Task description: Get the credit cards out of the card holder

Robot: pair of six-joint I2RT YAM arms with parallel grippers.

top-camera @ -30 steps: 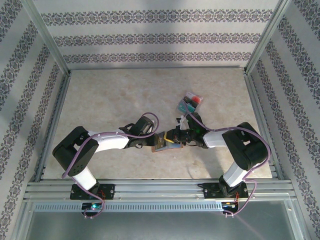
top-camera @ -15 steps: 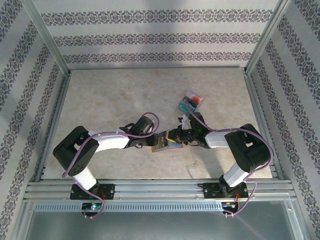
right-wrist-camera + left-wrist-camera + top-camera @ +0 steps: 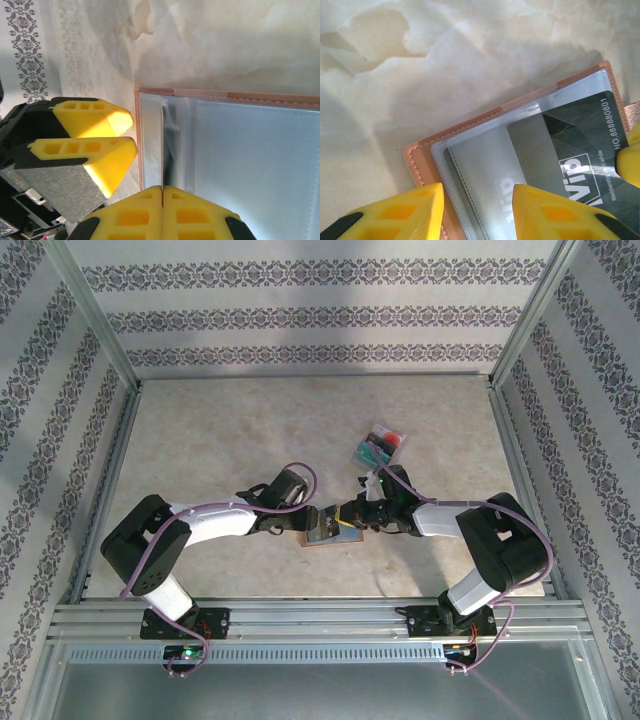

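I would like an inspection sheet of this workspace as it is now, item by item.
Surface: pale marbled table, no spills seen.
Job's things: card holder lies open; dark grey card partly out of its pocket; teal and red cards lie apart, farther back.
Clutter: nothing seen.
Hands: left hand open over the card holder's edge; right hand shut on the dark grey card.
Cables: purple cables run along both arms.
Surroundings: patterned walls, metal frame.

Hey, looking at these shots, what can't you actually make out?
Top view: the card holder, tiny, mostly under the left gripper and right gripper.
Top view: loose cards, too small to count.
Left wrist: dark grey card, cut off by the frame edge; print under the clear sleeve is blurred.
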